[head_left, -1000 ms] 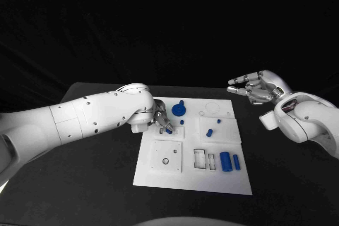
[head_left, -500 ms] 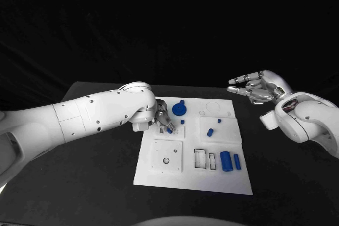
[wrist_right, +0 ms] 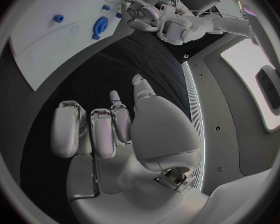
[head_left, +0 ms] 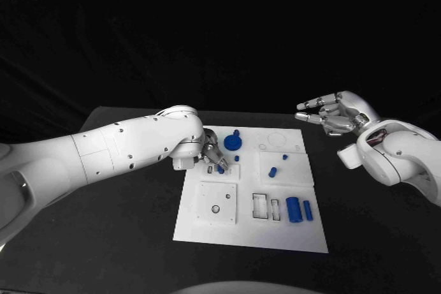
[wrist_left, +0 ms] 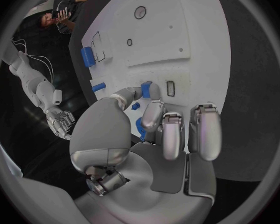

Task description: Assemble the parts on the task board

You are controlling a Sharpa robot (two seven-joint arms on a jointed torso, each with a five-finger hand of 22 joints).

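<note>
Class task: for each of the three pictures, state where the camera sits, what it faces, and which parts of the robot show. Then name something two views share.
Head view: on the robot's head, looking down at the task board; both arms show.
Left wrist view: behind the left hand, facing the board; it pinches a small blue part.
Right wrist view: behind the right hand, held off the board.
Shared: the blue gear.

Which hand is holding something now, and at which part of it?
The left hand pinches a small blue part at its upper end. The right hand holds nothing.
</note>
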